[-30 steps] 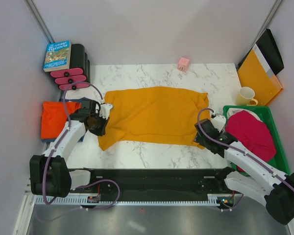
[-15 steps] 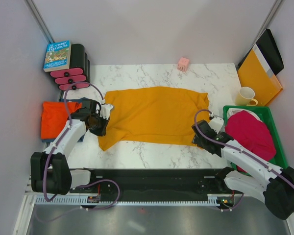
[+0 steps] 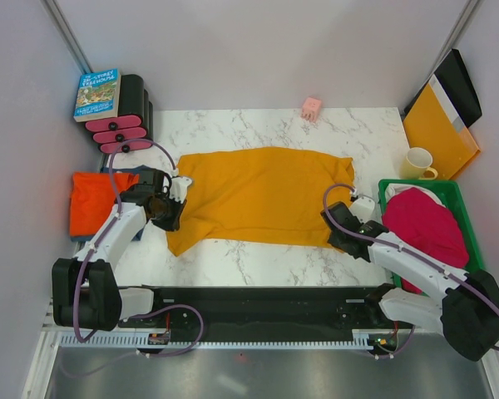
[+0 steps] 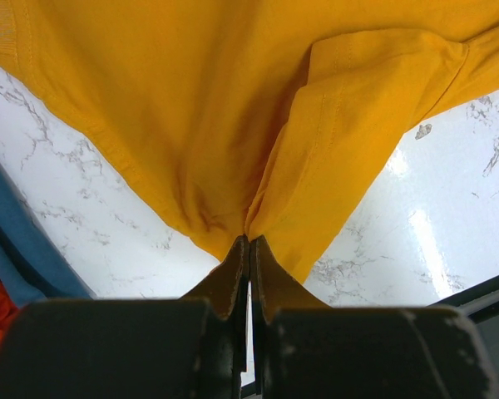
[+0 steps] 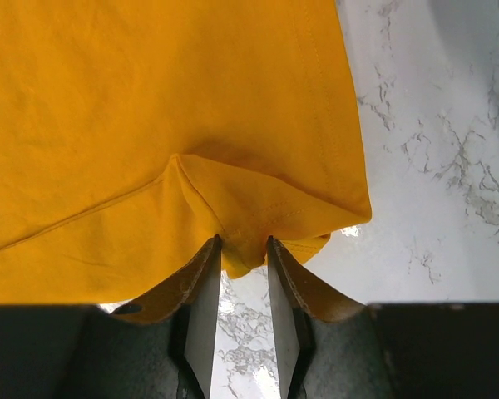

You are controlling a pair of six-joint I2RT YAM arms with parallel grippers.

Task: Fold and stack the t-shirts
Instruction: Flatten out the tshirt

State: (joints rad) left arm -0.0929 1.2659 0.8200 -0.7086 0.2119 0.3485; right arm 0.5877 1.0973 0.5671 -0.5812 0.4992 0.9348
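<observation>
The mustard-yellow t-shirt (image 3: pixel 262 195) lies spread across the middle of the marble table. My left gripper (image 3: pixel 168 208) is shut on its left edge, with cloth pinched at the tips in the left wrist view (image 4: pixel 249 241). My right gripper (image 3: pixel 337 224) is at the shirt's right near corner. Its jaws stand narrowly apart with a bunch of hem between them (image 5: pixel 244 249). The red-orange t-shirt (image 3: pixel 96 199) lies folded at the left on the dusty blue one (image 4: pixel 17 249). The magenta-pink t-shirt (image 3: pixel 424 224) is piled in the green bin (image 3: pixel 461 199).
A cream mug (image 3: pixel 417 162) and a stiff yellow-orange folder (image 3: pixel 439 129) stand at the back right. A book (image 3: pixel 98 93) rests on a black holder with pink rolls (image 3: pixel 121 133) at the back left. A small pink object (image 3: pixel 312 108) sits at the back edge.
My right gripper has moved left onto the shirt's right near corner, and that corner has shifted slightly left. The left gripper has held still.
</observation>
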